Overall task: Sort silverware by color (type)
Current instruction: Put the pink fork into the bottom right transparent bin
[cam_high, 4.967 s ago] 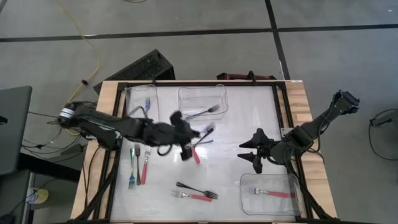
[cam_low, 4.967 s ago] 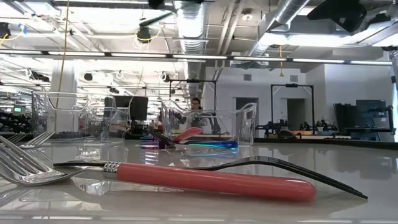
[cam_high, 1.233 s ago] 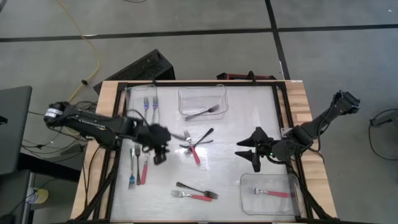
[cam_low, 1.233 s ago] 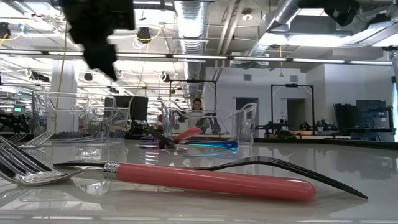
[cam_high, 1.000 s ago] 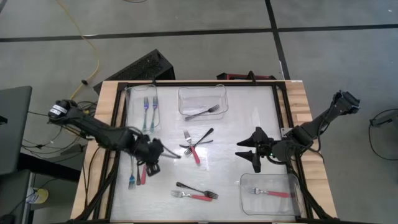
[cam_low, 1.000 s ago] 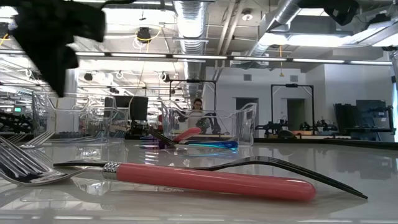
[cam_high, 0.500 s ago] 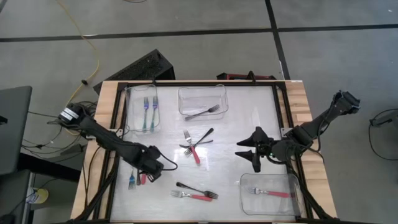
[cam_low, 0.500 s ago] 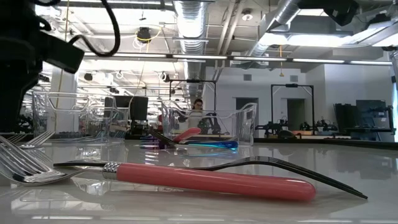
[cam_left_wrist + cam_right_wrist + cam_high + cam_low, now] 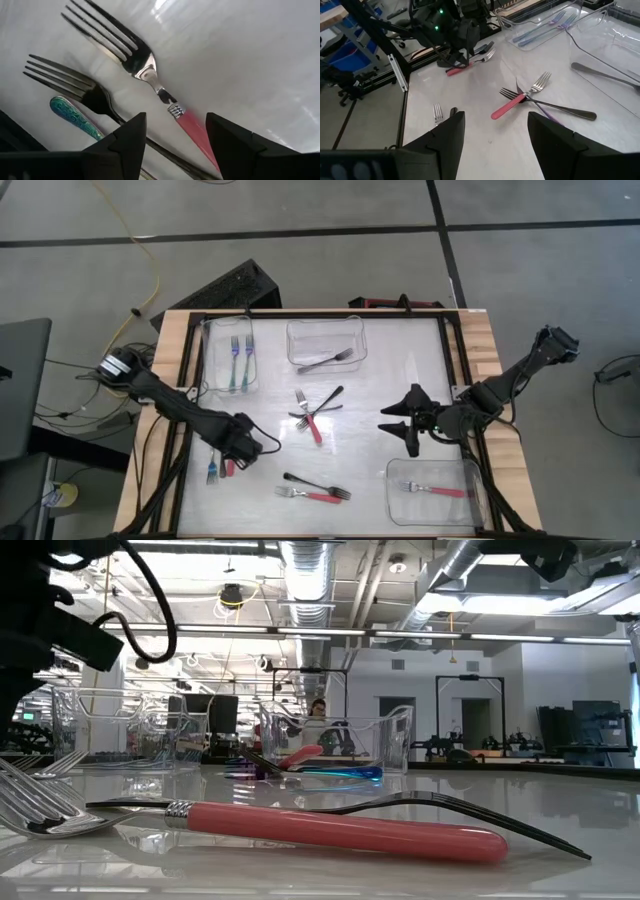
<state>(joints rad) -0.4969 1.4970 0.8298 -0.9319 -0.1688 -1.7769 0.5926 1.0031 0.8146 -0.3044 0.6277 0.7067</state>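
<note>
left pincer (image 9: 237, 455): sitting low over the lower left of the table (image 9: 400, 380) in the high view, right above the red-handled fork (image 9: 145, 75) and the teal-handled fork (image 9: 75, 100); fingers (image 9: 125, 142) standing apart, gripping nothing, red fork lying between them in the left wrist view.
right pincer (image 9: 398, 425): waiting at right of centre, fingers spread wide, holding nothing.
left tub (image 9: 208, 360): upper left of the high view, two blue-handled forks (image 9: 240, 360) lying inside side by side.
middle tub (image 9: 326, 330): top centre, one dark fork (image 9: 325, 362) lying inside.
right tub (image 9: 435, 495): lower right, one red fork (image 9: 435, 490) lying inside.
centre pile: red fork (image 9: 310, 420) and black fork (image 9: 322, 402) crossing each other mid-table, touching.
bottom pair: black fork (image 9: 315, 483) and red fork (image 9: 310, 496) lying just beside each other at bottom centre.
low view: that red fork (image 9: 330, 830) filling the foreground, black fork (image 9: 480, 812) lying just behind it.
</note>
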